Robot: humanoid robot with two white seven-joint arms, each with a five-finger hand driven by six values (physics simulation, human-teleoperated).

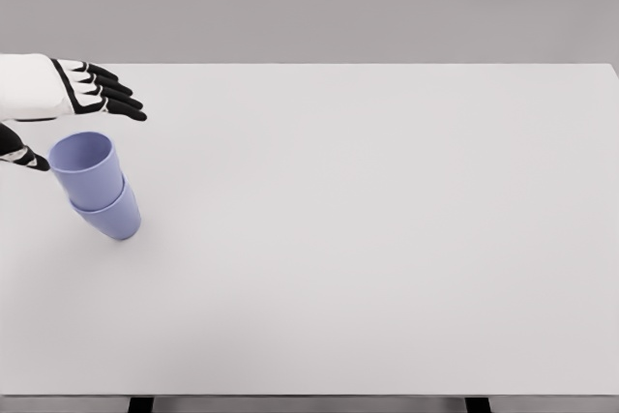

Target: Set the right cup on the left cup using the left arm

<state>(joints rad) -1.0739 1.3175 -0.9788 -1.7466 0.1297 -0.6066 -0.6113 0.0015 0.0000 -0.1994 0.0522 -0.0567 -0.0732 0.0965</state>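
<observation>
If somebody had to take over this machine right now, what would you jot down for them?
Left hand: open, fingers spread, holding nothing, just above and behind the cups at the table's left edge.
Right hand: not in view.
Cups: upper cup sits nested in the lower cup; both lavender, the stack looks tilted.
Done: stacking appears complete and the cup is released.
Left: probably just draw the hand clear without bumping the stack.

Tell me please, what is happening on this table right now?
Two lavender cups are nested: the upper cup sits inside the lower cup near the left side of the white table. The robot's left hand hangs just beyond the stack with fingers spread, holding nothing. The stacking looks done. The right arm is not in view.
</observation>
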